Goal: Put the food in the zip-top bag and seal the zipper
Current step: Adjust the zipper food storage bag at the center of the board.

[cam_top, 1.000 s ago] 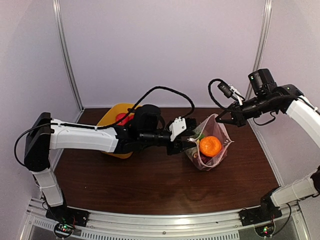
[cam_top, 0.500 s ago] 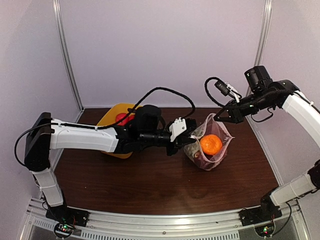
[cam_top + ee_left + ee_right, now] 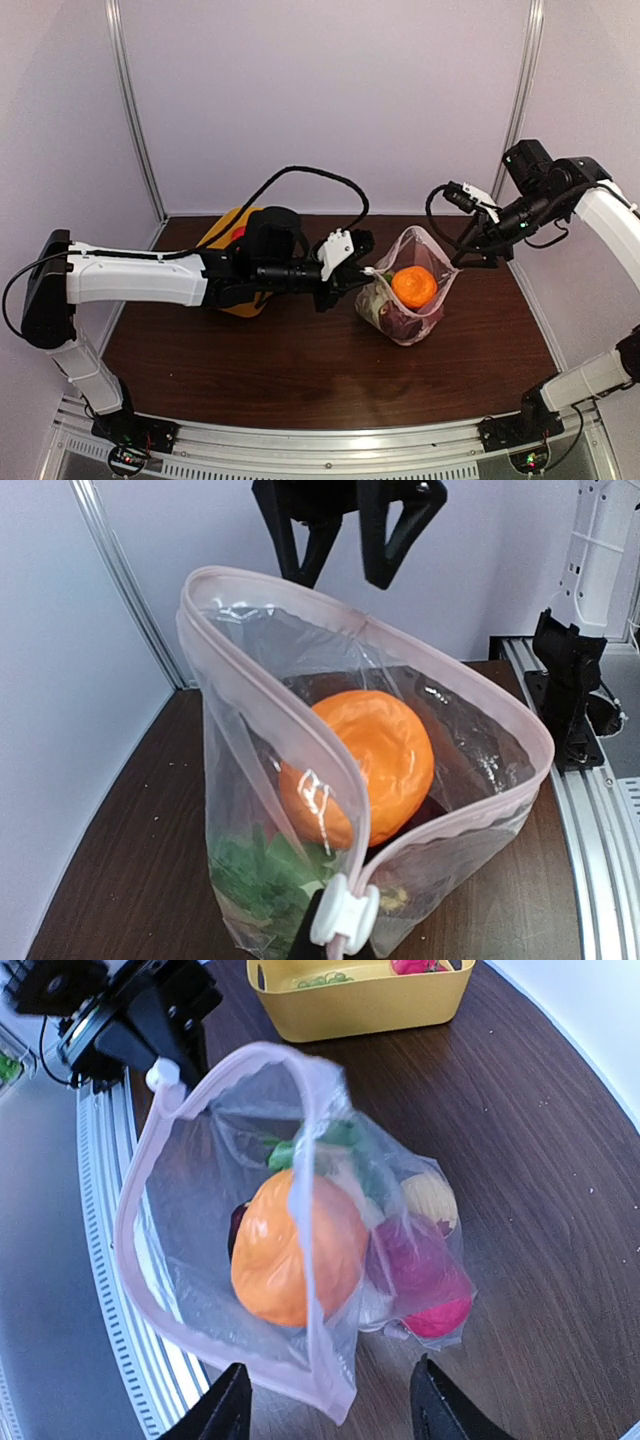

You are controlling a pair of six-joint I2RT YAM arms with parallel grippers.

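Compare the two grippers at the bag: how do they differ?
The left gripper has shut jaws; the right gripper has open jaws. The left gripper pinches the zipper at its white slider; the right gripper holds nothing, near the bag. Both sit at its mouth.

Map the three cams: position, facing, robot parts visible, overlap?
Top external: high behind the robot, looking down at the table; left arm and right arm both show.
Left wrist: low by the zipper slider of the bag, facing the open right gripper; own finger barely shows.
Right wrist: above the bag, looking down toward the left gripper and yellow tub; own fingertips at bottom.
Shared: bag and orange fruit in all three.
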